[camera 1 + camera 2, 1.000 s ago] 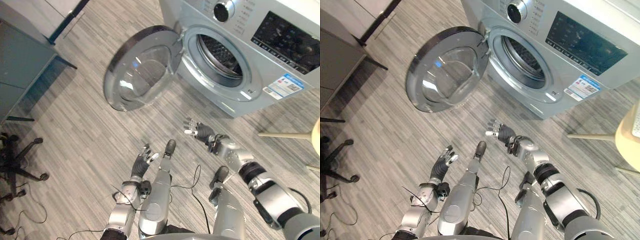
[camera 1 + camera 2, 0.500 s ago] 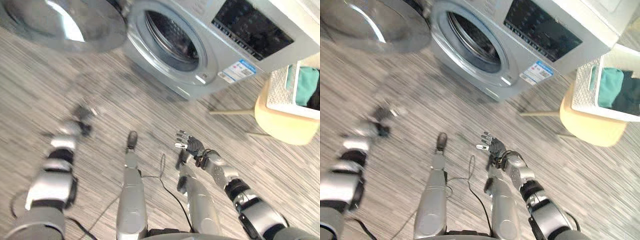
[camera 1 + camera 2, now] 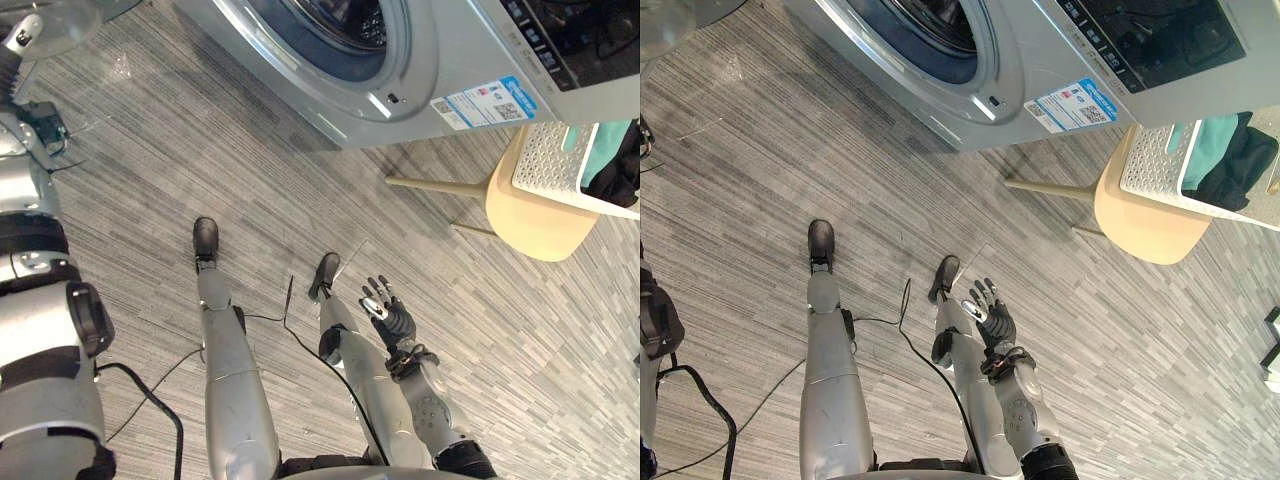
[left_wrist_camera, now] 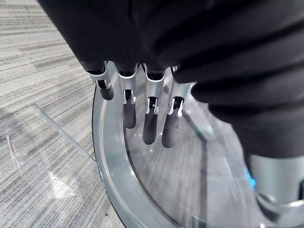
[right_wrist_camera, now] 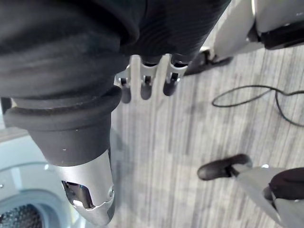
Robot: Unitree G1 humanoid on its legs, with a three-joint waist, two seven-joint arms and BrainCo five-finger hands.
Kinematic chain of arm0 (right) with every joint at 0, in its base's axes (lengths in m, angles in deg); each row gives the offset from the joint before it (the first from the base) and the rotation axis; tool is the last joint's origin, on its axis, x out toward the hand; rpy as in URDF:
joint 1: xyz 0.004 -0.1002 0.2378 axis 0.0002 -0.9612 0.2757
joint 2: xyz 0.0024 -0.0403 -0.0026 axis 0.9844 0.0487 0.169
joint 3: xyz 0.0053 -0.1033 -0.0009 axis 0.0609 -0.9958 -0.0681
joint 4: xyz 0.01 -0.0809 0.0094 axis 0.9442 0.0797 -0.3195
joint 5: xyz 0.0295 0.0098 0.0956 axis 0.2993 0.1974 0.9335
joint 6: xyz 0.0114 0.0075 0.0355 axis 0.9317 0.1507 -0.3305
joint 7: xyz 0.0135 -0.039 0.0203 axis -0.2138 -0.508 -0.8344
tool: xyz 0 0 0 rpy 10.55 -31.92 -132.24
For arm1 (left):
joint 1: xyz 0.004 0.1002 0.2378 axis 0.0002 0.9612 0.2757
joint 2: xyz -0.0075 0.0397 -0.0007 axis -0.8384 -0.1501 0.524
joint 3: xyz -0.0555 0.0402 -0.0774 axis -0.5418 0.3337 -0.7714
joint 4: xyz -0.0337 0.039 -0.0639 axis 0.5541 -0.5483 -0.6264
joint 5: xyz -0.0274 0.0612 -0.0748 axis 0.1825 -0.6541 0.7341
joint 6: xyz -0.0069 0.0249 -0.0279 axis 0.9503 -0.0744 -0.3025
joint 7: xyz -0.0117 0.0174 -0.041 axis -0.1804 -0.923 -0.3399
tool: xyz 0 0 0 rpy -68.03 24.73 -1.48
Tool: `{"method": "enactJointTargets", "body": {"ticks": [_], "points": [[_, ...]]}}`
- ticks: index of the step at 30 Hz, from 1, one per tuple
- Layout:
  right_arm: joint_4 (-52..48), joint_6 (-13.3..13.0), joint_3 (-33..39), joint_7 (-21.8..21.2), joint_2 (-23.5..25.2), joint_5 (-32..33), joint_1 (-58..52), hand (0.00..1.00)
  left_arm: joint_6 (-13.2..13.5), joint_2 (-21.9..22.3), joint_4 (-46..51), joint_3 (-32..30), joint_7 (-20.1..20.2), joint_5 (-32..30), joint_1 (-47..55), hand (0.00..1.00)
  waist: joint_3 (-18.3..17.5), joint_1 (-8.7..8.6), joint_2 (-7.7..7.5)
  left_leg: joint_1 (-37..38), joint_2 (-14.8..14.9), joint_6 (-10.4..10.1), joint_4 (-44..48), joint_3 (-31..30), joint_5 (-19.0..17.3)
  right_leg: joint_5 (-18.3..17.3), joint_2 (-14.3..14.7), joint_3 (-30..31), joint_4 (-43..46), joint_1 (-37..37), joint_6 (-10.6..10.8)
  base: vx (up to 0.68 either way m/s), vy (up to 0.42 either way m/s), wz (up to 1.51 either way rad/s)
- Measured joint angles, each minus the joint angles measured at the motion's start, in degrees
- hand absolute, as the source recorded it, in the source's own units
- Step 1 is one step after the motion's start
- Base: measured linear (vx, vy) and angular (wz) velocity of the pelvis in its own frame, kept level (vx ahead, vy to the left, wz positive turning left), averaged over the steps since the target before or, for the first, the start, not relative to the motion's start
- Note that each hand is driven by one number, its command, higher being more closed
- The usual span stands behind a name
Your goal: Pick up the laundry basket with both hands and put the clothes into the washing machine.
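A white laundry basket [image 3: 556, 163] with teal and dark clothes [image 3: 612, 152] sits on a pale round stool [image 3: 531, 222] at the far right, next to the washing machine [image 3: 440, 60]. The machine's drum opening [image 3: 330, 25] faces the floor area in front of me. My right hand [image 3: 390, 318] hangs low over the floor, well short of the basket, fingers [image 5: 142, 88] straight and empty. My left hand [image 3: 20, 38] is up at the far left beside the glass door [image 4: 142, 194], with fingers [image 4: 149, 111] straight over the glass and holding nothing.
Grey wood-plank floor [image 3: 150, 150] stretches between me and the machine. The stool's wooden legs [image 3: 430, 185] stick out towards the machine's base. The open door's rim [image 3: 670, 20] shows at the upper left corner.
The whole picture has swung right, so the camera moved and the basket on the stool now shows closer. My left arm moved to the left edge by the door. My right hand dropped nearer my body.
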Motion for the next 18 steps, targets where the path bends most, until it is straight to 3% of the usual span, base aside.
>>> {"method": "enactJointTargets", "body": {"ticks": [15,18], "points": [[1.8,0.3,0.1,-0.1,-1.9,-0.2,-0.1,0.00,-0.7,-1.1,1.6,-4.1,-0.5,0.0,0.8,0.00,0.0,1.85,0.06,-4.6,4.9,-0.7,12.3,0.5,-5.4,0.0,3.9,2.7,0.2,0.1,0.0,0.04,0.000,-0.16],[4.1,1.2,1.2,0.0,-1.8,-1.1,-0.1,0.00,-0.3,2.3,3.6,-9.1,-0.5,0.2,5.6,0.00,0.6,2.50,0.79,-2.5,5.6,-0.6,14.7,1.5,-7.1,-0.3,3.9,3.4,1.7,1.8,0.3,0.08,0.027,-0.12]]}}
